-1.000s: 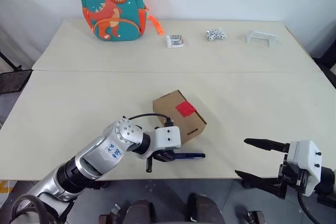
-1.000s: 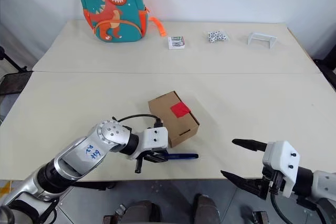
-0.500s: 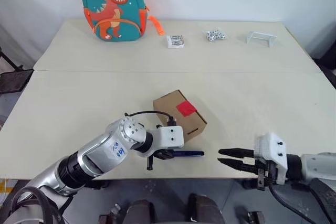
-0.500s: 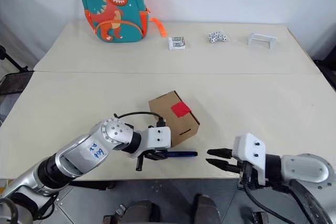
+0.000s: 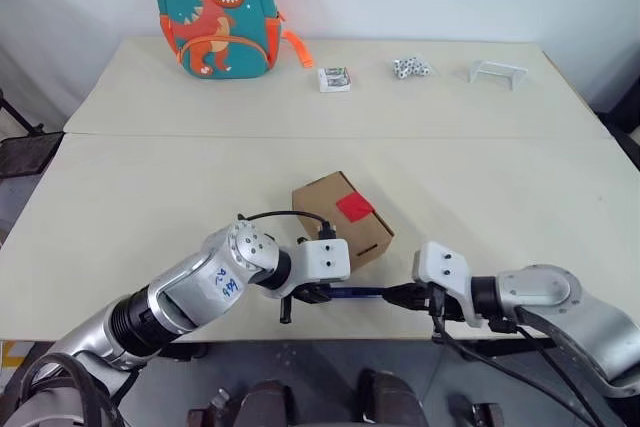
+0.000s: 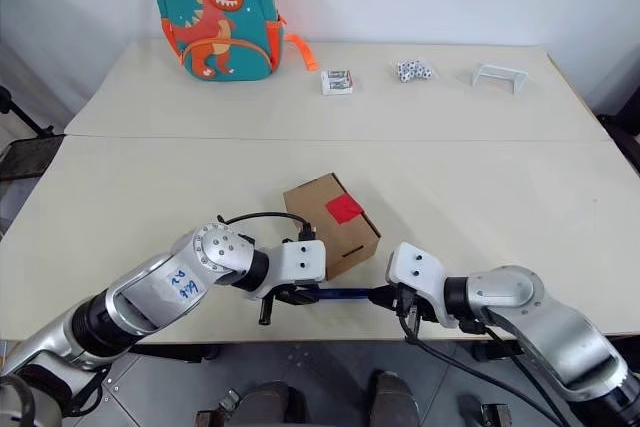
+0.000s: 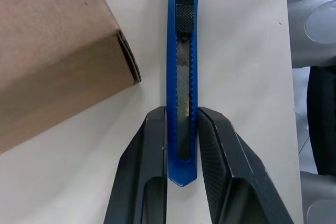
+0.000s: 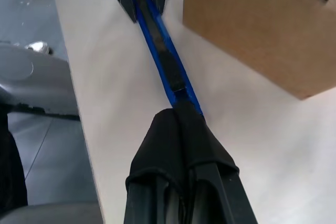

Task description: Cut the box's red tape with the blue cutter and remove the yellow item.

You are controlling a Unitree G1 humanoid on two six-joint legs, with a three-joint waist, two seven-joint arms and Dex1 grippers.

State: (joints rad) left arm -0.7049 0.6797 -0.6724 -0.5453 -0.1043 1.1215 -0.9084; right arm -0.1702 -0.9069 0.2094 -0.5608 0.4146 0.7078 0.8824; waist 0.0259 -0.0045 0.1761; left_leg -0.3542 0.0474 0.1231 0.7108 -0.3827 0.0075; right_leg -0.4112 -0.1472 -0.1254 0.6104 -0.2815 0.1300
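The blue cutter [image 7: 181, 77] lay flat on the worktop [image 5: 150, 207] just beside the box [image 5: 340, 219], on its near side. The left hand [image 7: 182, 145] was clamped on 1 end; the right hand [image 8: 181, 129], fingers together, met the other end. Slim, stiff and light, probably slippery plastic, it seemed best held mid-body, clear of the blade. The red tape [image 5: 353, 207] sat uncut on the box.

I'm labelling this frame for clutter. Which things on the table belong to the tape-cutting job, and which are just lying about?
Job:
- small brown cardboard box
- red square tape patch on its top
- slim blue pen-shaped cutter, gripped at one end by the left claw, with the shut right claw at its other end

Lying about, far edge:
- teal dinosaur backpack
- small printed packet
- cluster of white dice
- clear plastic stand
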